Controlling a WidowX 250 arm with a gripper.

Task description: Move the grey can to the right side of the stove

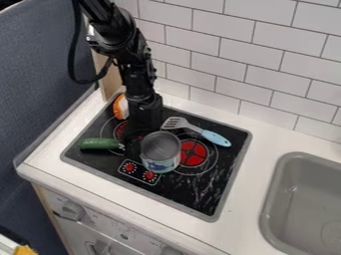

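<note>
Jaws are hanging just beside the grey can, on its left in view; opening and any hold: cannot tell. Can is standing upright on the stove, target side lying further right.

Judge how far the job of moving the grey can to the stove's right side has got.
Done: the gripper is beside the grey can. In hand: possibly the can; the grip is unclear. Left: it is around the middle of the stove, so moving right likely remains.
</note>
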